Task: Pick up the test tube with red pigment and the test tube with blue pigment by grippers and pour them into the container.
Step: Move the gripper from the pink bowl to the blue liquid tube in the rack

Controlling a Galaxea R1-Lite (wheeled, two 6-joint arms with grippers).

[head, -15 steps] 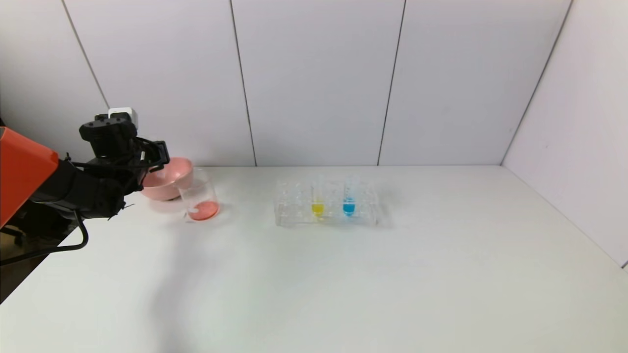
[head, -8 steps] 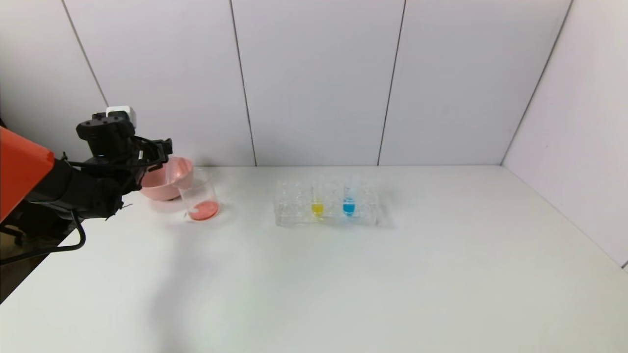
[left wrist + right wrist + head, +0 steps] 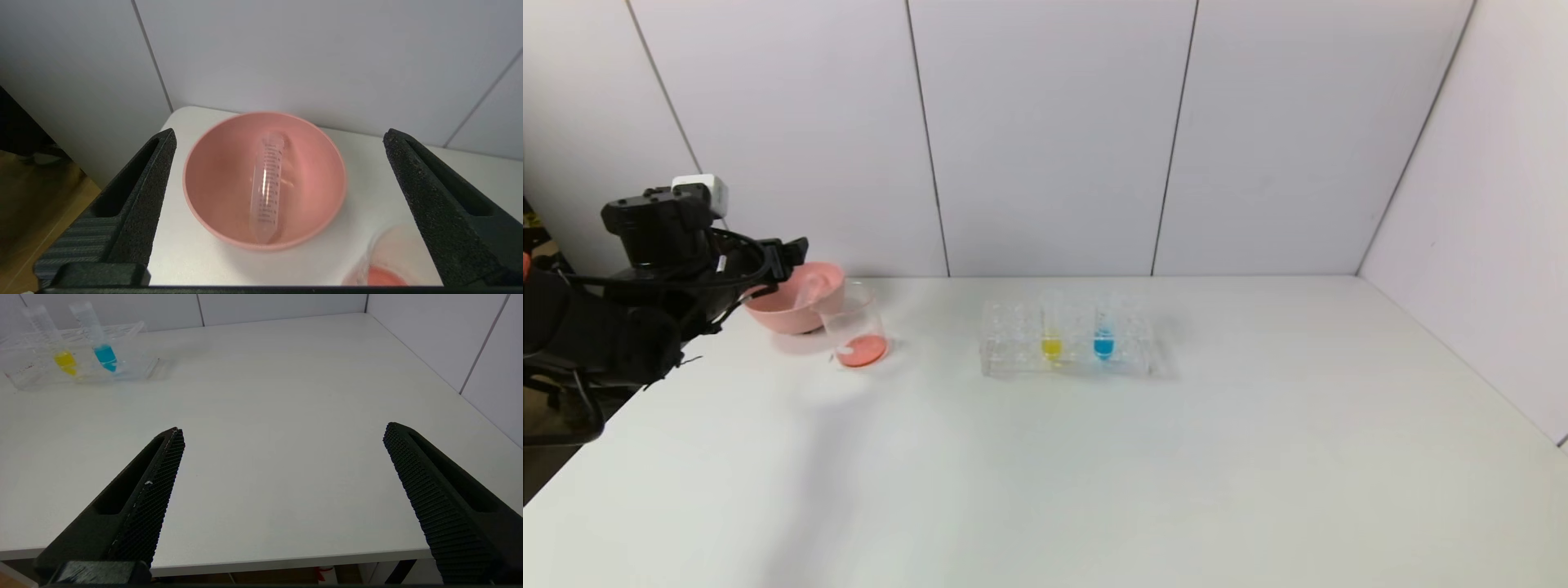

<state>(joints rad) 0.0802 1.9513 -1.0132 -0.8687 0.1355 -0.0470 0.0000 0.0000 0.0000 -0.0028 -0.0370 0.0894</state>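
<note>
The container, a clear beaker [image 3: 854,325], stands by the pink bowl with orange-red liquid at its bottom; it also shows in the left wrist view [image 3: 394,265]. A clear graduated tube [image 3: 267,188] lies empty in the bowl, seen faintly from the head [image 3: 809,287]. No tube with red liquid shows. The test tube with blue pigment [image 3: 1103,333] stands upright in the rack, also in the right wrist view [image 3: 100,343]. My left gripper [image 3: 791,247] [image 3: 281,134] is open and empty, just left of the bowl. My right gripper [image 3: 284,430] is open and empty over the table's front edge.
The pink bowl [image 3: 783,317] [image 3: 204,220] sits at the table's back left corner, close to the beaker. A clear rack [image 3: 1011,353] holds a yellow-liquid tube [image 3: 1051,336] [image 3: 55,343] left of the blue one. Walls close the back and right.
My left gripper has drawn back to the left, away from the bowl. The clear tube now lies in the bowl, free of the fingers. Beaker and rack have not moved.
</note>
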